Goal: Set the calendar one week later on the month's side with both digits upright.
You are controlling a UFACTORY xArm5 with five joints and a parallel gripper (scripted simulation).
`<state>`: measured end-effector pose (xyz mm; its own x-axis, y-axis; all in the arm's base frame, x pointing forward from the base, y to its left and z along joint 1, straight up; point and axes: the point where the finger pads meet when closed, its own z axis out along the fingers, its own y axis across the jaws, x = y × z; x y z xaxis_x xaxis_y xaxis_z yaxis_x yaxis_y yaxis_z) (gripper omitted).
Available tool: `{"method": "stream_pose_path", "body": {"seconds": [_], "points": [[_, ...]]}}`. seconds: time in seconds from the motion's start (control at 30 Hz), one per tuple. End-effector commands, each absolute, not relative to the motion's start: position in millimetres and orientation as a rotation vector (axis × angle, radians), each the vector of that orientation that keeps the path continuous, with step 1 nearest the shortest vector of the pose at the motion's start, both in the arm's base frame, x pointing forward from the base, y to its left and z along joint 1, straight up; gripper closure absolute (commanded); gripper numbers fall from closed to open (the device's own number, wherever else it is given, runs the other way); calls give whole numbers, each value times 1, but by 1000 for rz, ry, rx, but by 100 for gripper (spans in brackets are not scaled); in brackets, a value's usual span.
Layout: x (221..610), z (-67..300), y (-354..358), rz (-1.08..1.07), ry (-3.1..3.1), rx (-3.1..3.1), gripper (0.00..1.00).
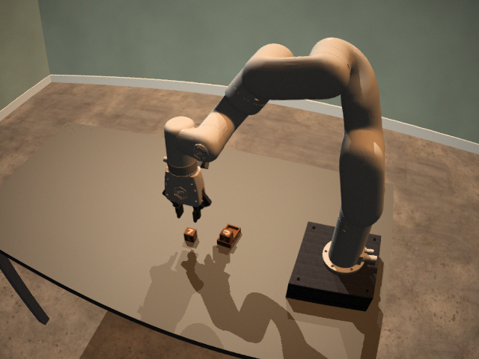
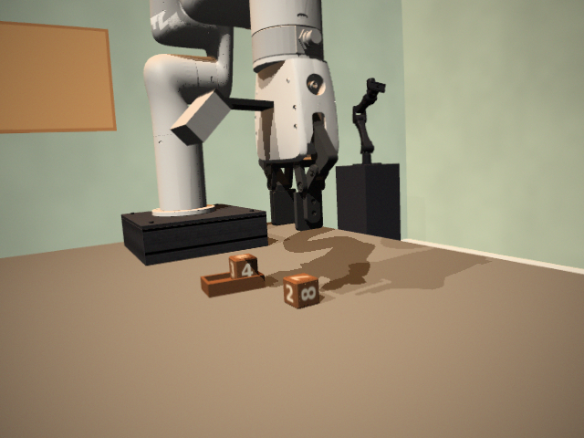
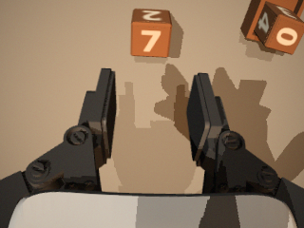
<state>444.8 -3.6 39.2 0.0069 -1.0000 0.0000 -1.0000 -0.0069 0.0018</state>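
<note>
From the top, the half-open, empty jaws [image 1: 185, 216] [image 2: 297, 209] should centre over the loose cube [image 1: 190, 234] [image 2: 300, 291] [image 3: 151, 33], inward of the tabletop's [image 1: 96, 266] [image 2: 292, 368] [image 3: 43, 57] long front edge; outside, it sits beside the tray [image 1: 236, 234] [image 2: 231, 285] [image 3: 249, 21]; at the wrist, squarely aligned.

So in the exterior view, the tray [image 1: 234, 238] [image 2: 232, 286] [image 3: 251, 21] sits on the table [image 1: 127, 216] [image 2: 283, 372] [image 3: 43, 62], with one cube [image 1: 226, 234] [image 2: 243, 266] [image 3: 281, 29] in its right end. The loose cube [image 1: 189, 234] [image 2: 300, 291] [image 3: 151, 33] is on the tabletop, right of the tray and a bit nearer the camera, not touching it. The arm's base [image 1: 305, 266] [image 2: 203, 237] is behind the tray, and the gripper [image 1: 187, 218] [image 2: 296, 226] [image 3: 153, 89] hangs above the table, behind both cubes.
</note>
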Motion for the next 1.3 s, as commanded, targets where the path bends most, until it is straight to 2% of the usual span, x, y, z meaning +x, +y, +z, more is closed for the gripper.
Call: {"method": "stream_pose_path", "body": {"seconds": [0.0, 1.27], "points": [[446, 41, -4, 2, -2215, 2230, 53], [446, 27, -3, 2, -2215, 2230, 53]]}}
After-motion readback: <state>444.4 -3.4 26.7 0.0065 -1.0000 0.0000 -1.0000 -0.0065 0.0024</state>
